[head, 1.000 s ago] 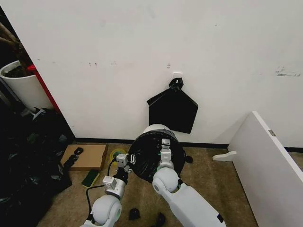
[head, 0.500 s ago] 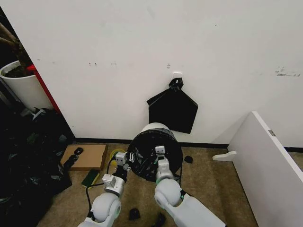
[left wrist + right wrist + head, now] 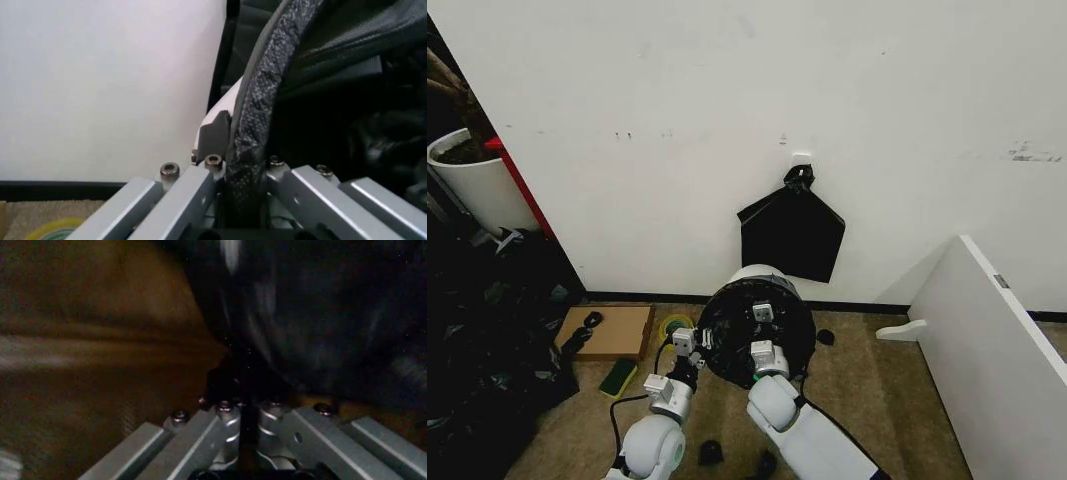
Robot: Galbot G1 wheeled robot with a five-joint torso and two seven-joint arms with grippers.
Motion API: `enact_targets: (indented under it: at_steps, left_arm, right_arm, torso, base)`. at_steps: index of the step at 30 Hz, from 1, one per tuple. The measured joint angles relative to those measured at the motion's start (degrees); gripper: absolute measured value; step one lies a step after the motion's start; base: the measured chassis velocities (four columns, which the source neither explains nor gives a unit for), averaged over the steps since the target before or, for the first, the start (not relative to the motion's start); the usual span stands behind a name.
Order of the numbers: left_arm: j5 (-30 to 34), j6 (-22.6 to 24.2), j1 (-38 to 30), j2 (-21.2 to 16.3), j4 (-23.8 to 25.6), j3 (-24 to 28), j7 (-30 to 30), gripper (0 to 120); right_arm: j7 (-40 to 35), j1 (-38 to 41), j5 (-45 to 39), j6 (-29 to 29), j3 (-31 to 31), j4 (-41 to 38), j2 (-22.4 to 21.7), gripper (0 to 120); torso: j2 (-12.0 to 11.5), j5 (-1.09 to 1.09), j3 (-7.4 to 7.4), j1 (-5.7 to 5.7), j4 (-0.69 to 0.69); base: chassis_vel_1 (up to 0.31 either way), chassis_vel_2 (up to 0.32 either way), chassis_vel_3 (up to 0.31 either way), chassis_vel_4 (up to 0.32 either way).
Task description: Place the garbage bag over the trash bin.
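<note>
My 2 grippers hold the garbage bag (image 3: pixel 749 330) over the trash bin (image 3: pixel 752 272) mouth. Left gripper (image 3: pixel 241 165) clamps the rolled edge beside the bin's rim; right gripper (image 3: pixel 245 407) pinches film at the far edge.

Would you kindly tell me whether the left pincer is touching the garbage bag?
Touching. In the left wrist view, the left pincer is clamped on the garbage bag's bunched edge over the trash bin.

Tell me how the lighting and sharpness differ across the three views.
Head view: evenly lit, sharp on the garbage bag and trash bin. Left wrist view: bright wall, bag edge crisp in the left gripper. Right wrist view: dark, smeared by blur around the right gripper.
</note>
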State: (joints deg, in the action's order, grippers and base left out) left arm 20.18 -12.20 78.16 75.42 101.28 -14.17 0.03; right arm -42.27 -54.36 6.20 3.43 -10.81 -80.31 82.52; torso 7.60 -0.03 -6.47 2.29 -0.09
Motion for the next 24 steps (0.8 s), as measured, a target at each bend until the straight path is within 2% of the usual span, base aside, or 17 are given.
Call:
enact_targets:
  at_steps: [6, 11, 19, 24]
  left_arm:
    - [-0.1, 0.4, 0.5, -0.1, 1.0, 0.0, 0.2, 1]
    - [-0.6, 0.4, 0.5, -0.3, 1.2, 0.0, 0.5, 1]
    - [-1.6, 0.1, -0.3, -0.5, -0.1, -0.2, 0.6, 1]
    - [-1.5, 0.1, -1.0, -0.6, -0.3, -0.2, 0.6, 1]
  right_arm:
    - [-1.4, 1.8, 0.4, 3.5, 0.5, 3.2, 0.2, 0]
    - [-3.0, 2.4, -2.6, 7.3, 0.1, 3.1, -0.2, 0]
    - [-4.0, 2.0, -10.1, 12.1, -1.4, -1.7, -2.0, 0]
    - [-1.4, 1.3, -12.3, 12.8, -2.3, -5.6, -4.2, 0]
  torso:
    - [0.0, 0.00, 0.00, 0.00, 0.01]
    - [0.0, 0.00, 0.00, 0.00, 0.01]
    - [0.0, 0.00, 0.00, 0.00, 0.00]
    - [0.0, 0.01, -0.01, 0.00, 0.00]
  base:
    - [0.000, 0.000, 0.000, 0.000]
    - [0.000, 0.000, 0.000, 0.000]
    - [0.000, 0.000, 0.000, 0.000]
    - [0.000, 0.000, 0.000, 0.000]
